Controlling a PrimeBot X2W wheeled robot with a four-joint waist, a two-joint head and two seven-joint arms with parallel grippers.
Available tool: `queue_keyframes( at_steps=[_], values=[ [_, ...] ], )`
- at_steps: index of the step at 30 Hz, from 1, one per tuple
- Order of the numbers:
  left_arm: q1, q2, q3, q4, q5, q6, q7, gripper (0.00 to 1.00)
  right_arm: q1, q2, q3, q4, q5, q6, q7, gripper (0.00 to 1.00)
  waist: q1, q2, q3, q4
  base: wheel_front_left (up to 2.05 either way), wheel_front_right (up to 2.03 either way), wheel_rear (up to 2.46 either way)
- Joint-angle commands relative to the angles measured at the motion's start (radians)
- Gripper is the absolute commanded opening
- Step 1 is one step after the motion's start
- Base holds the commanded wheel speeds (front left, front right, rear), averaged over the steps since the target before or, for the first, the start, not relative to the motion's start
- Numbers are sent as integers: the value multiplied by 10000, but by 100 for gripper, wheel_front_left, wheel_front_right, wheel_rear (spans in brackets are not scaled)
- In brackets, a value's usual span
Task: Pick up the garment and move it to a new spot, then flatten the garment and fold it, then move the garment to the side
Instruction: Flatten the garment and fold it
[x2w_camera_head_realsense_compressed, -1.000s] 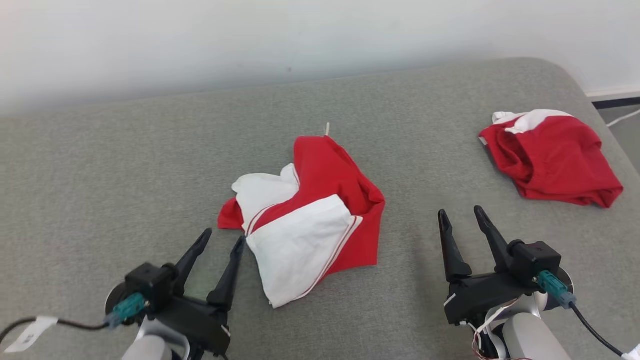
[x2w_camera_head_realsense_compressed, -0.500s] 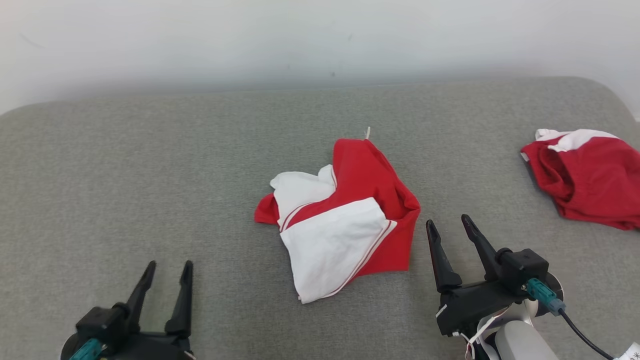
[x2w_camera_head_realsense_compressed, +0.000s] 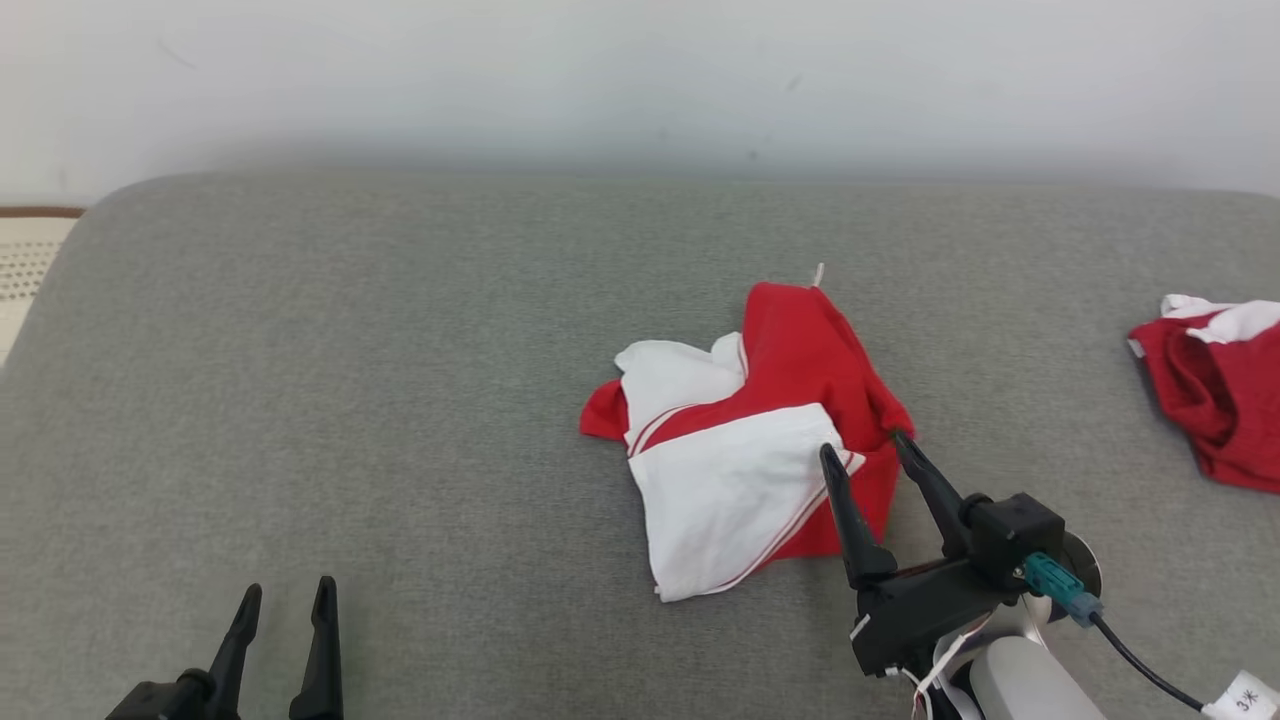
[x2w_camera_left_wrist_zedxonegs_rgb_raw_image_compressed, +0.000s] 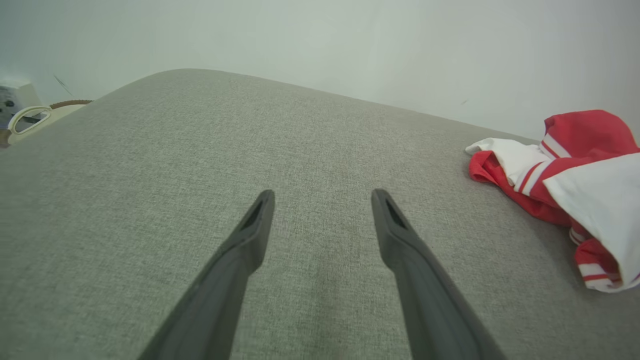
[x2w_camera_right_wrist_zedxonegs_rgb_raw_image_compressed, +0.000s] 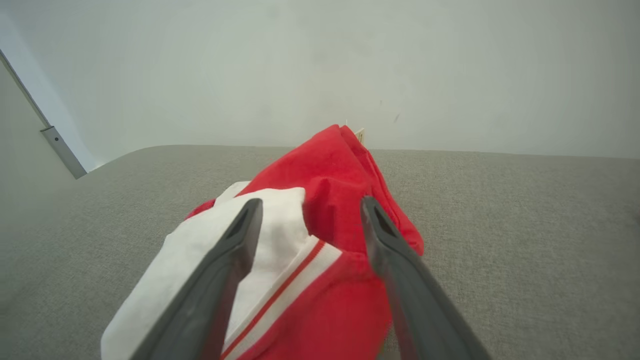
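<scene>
Right gripper is low over the grey woven padded surface, jaws spread wide and empty. The crumpled red-and-white fabric garment lies right at their tips, its red edge and white striped panel showing between the two fingers; whether they touch the cloth, I cannot tell. Left gripper is spread just as wide above bare grey weave, the garment well off to its right. A second red-and-white bundle of cloth sits far out beyond the right jaws. A plain pale wall backs the rounded surface.
</scene>
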Motion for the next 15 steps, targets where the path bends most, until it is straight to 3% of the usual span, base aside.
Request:
queue_keyframes(
  at_steps=[1, 15],
  values=[
    [206, -16, -14, 30, -177, 8, -38, 100, -137, -135, 127, 10, -2, -10, -1, 100, 0, 1, 38, 309, 0, 0, 0],
    [349, -17, -104, 32, -591, 45, -38, 100, -676, -369, 597, 1313, -269, -10, -1, 100, 0, 1, 19, 834, 0, 0, 0]
  ],
)
